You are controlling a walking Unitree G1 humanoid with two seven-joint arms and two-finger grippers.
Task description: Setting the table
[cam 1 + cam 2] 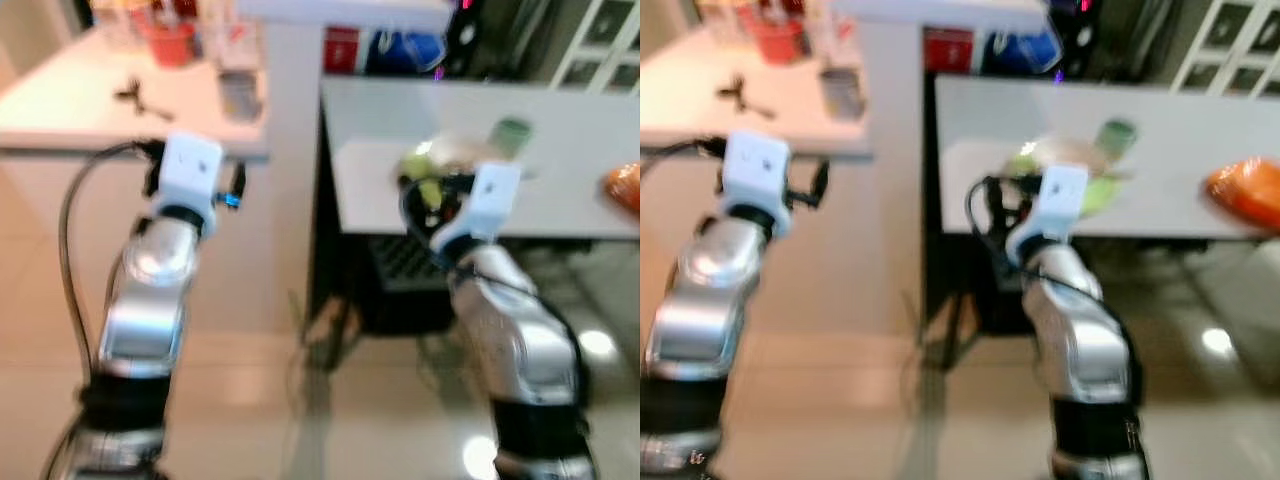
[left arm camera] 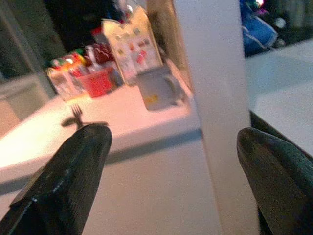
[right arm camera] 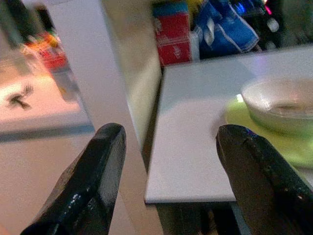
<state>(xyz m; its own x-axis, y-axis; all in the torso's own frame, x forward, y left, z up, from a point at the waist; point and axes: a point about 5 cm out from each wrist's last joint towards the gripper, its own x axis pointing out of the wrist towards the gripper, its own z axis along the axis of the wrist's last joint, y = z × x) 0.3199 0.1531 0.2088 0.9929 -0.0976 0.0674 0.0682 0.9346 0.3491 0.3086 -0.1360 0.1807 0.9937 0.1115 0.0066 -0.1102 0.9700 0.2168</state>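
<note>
Judged step: approach phase of setting the table, nothing picked up; head views are blurred, consistent with the robot walking. Left gripper [image 2: 171, 181] is raised before the pale counter [image 1: 60, 110], its two black fingers [image 2: 63, 186] spread wide apart with nothing between them. Right gripper [image 3: 171, 181] is likewise spread and empty, held near the edge of the white rectangular table [image 3: 195, 122]. Task items: a small dark metal fork [image 2: 77, 117] lies flat on the counter top, well apart from both grippers, tines pointing away from the counter's near edge as far as the blur allows. On the white table a shallow white ceramic bowl [image 3: 281, 105] sits on a round lime-green plate or mat [image 3: 244, 122]; the bowl looks upright, contents not discernible. Other counter clutter: a red plastic container [image 2: 98, 81], a grey mug [image 2: 156, 90] just beside a printed carton [image 2: 132, 44]. An orange object [image 1: 625, 185] sits at the table's right end, too blurred to identify. Next move, as I judge it: close on the counter, bring the left gripper down over the fork's handle; a thin flat item on a hard surface calls for a low, precise pinch.
</note>
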